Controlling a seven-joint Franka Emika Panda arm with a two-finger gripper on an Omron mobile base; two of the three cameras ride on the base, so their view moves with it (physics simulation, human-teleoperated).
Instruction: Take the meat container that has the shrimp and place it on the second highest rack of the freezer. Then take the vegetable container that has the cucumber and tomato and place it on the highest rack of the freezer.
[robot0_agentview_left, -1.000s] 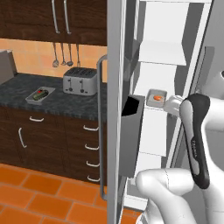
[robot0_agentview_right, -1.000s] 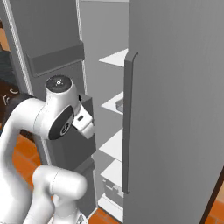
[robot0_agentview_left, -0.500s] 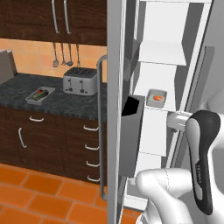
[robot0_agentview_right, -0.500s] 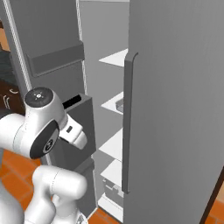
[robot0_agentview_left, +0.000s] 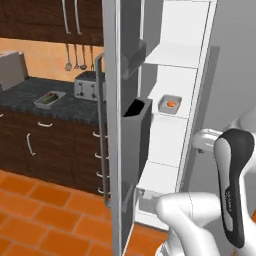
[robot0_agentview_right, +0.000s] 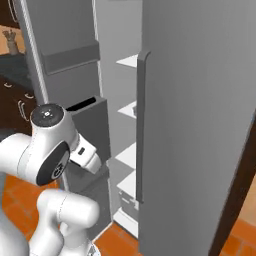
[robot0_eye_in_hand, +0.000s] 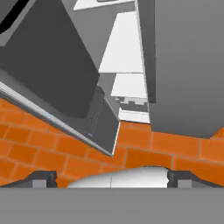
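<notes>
**Shrimp tray on freezer shelf, veg tray on counter, pincer released**

Left base view, left to right:
- Left-centre of frame: vegetable container (robot0_agentview_left: 49, 99) on the dark counter (robot0_agentview_left: 30, 95). Long axis slanted lower left to upper right. Holds green cucumber (robot0_agentview_left: 47, 98) lying along that axis; red bit beside it too small to call as tomato.
- Right of it, near: toaster (robot0_agentview_left: 87, 86), utensils (robot0_agentview_left: 75, 58) hanging on the wall above.
- Centre: freezer (robot0_agentview_left: 175, 90) door open, seen edge-on, dark door bin (robot0_agentview_left: 136, 132) on its inner face.
- Right of centre: meat container (robot0_agentview_left: 170, 104) flat on a white shelf, one shelf higher above it. Long axis roughly across the frame, slightly tilted. Orange shrimp (robot0_agentview_left: 171, 104) in the middle of the tray.
- Lower right: arm, well below and apart from the tray.

Right base view: arm at lower left, closed door with long bar handle (robot0_agentview_right: 140, 125) centre-right, white shelves between.

Hand view: gripper (robot0_eye_in_hand: 111, 178) at bottom edge, tips far apart, nothing between them. Orange floor tiles (robot0_eye_in_hand: 166, 146) ahead, open door left, shelf edges top centre.
</notes>
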